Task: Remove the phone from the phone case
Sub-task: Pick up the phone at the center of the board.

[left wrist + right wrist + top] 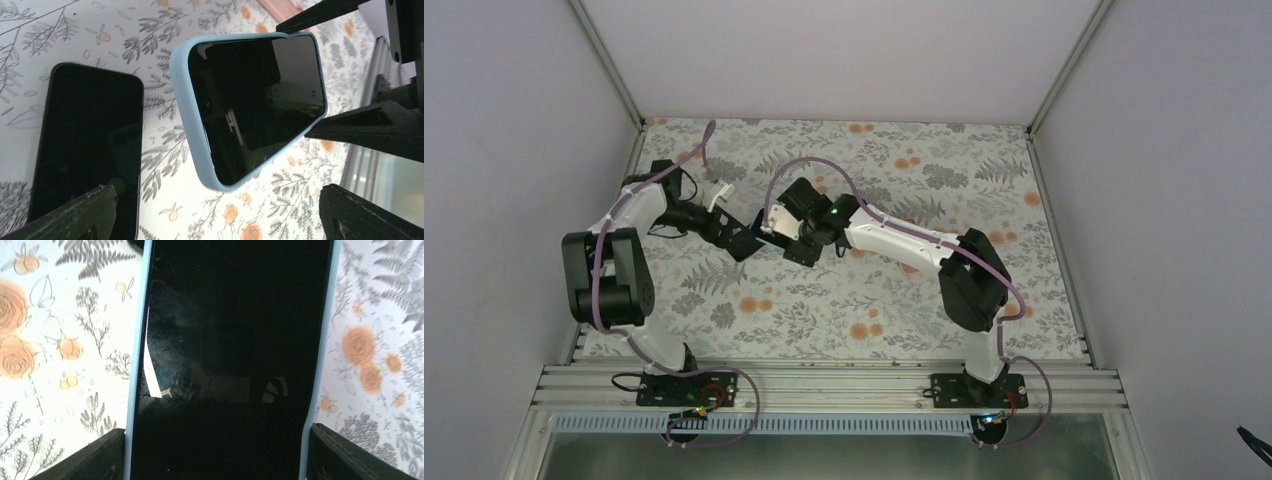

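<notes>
A light blue phone case [192, 115] with a black phone [260, 95] seated in it hangs tilted above the floral table. My right gripper [216, 432] is shut on the case, one finger pressed on each long blue edge [137, 340]. The phone's glossy screen [230, 340] fills the right wrist view. The left wrist view shows those right fingers [370, 125] gripping the case's far end. My left gripper [220, 220] is open just below the case's near corner, touching nothing. In the top view both grippers meet mid-table, left [742, 240] and right [786, 243].
A second black phone [85, 145] without a case lies flat on the table left of the held case, partly under my left finger [75, 215]. The floral mat [904, 310] is bounded by white walls on three sides and a metal rail [824, 385] at the near edge.
</notes>
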Tool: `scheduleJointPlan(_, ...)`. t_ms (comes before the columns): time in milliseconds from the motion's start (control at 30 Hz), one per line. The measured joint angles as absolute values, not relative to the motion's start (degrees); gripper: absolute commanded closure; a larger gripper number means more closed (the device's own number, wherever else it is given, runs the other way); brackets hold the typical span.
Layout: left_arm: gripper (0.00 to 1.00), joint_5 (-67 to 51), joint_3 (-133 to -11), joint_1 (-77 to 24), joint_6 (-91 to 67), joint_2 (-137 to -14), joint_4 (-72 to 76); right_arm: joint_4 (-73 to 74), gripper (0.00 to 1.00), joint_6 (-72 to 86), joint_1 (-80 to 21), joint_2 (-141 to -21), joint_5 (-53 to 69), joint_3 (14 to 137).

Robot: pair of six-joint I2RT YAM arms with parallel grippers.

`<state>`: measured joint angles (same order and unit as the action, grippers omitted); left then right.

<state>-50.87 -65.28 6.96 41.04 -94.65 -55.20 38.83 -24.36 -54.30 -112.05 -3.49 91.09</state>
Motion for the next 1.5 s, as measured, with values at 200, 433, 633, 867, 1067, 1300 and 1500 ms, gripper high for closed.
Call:
scheduleJointPlan(200,0.00,-56.10,-72.07,6.44,43.88,-102.67,-60.71,39.29,0.39,-24.05,-54.28,-112.03,-3.49,94.56)
scheduleJointPlan(433,0.22,-59.27,-75.72,3.46,44.58,-104.42,-63.68,39.18,0.40,-23.97,-54.28,-113.45,-3.46,96.88)
scheduleJointPlan(633,0.64,-60.29,-76.01,2.11,46.00,-104.47,-65.17,39.44,0.42,-23.97,-54.17,-114.43,-3.62,96.90)
scheduleJointPlan(867,0.91,-62.67,-76.31,2.17,46.52,-104.55,-69.54,38.83,0.27,-23.97,-53.93,-114.50,-4.05,96.90)
scheduleJointPlan(1067,0.98,-59.57,-77.69,1.54,49.06,-105.27,-69.95,38.54,0.00,-24.25,-52.31,-114.28,-0.47,96.90)
scheduleJointPlan(1300,0.98,-55.79,-81.49,-1.41,49.15,-103.70,-68.23,43.57,0.00,-25.08,-46.13,-107.57,11.31,94.26)
scheduleJointPlan(1500,0.98,-54.19,-85.65,-1.83,49.58,-99.92,-67.51,44.62,0.00,-26.26,-38.83,-93.89,19.79,83.70)
